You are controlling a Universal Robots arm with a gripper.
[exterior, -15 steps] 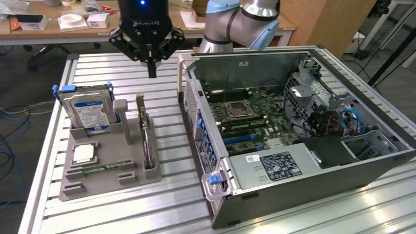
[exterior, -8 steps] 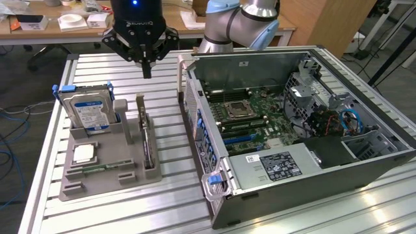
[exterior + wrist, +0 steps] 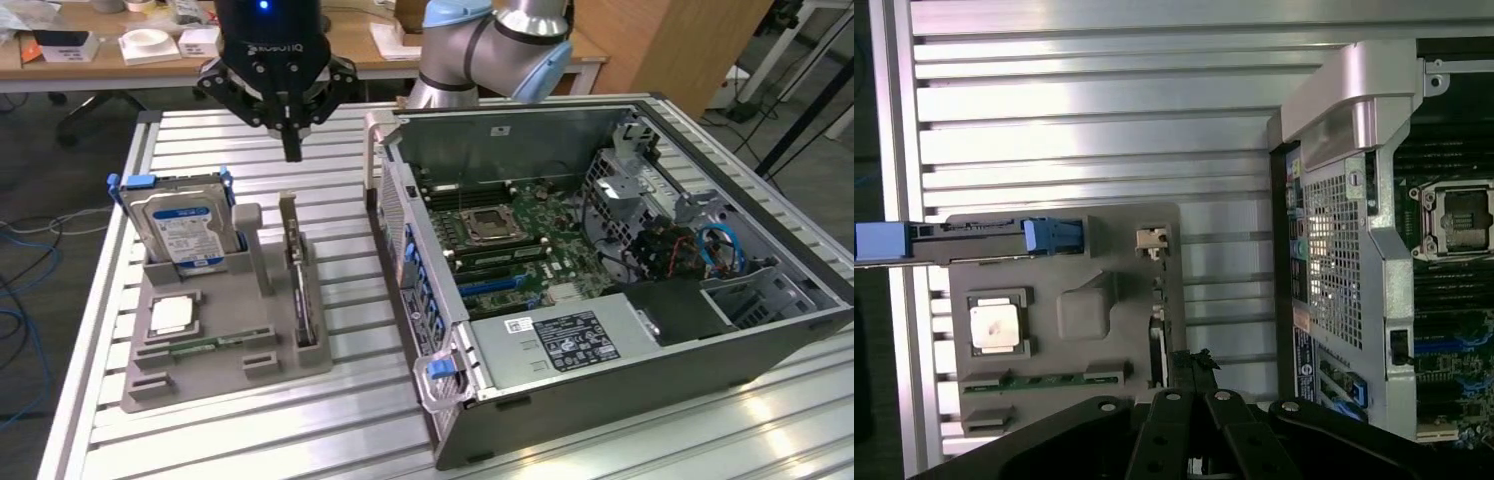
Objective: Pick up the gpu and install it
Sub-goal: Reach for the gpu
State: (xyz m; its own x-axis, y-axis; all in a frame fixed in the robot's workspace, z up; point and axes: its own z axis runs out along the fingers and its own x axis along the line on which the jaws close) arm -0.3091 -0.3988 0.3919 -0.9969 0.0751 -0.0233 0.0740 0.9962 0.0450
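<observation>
You're looking at a slatted aluminium tabletop [image 3: 334, 420] in a workroom, with cluttered desks standing behind it. A grey holder [image 3: 200, 375] is lying towards the exterior view's left and an open case [image 3: 641, 420] is taking up the right. A bare strip of slats is running between the two.

The gpu [image 3: 296, 285] is standing on its long edge in a slot along the holder's case-side edge, with its silver bracket at the far end as the exterior view shows it. That side of the card is facing the bare strip, and nothing is crowding it there. On its other side a grey post is rising between it and the upright drive [image 3: 180, 225].

The gripper [image 3: 292, 150] is hanging in open air well above the holder, touching nothing. Its jaws are sitting together and holding nothing. In the wrist view the tips are showing just beside the gpu's thin dark edge.
</observation>
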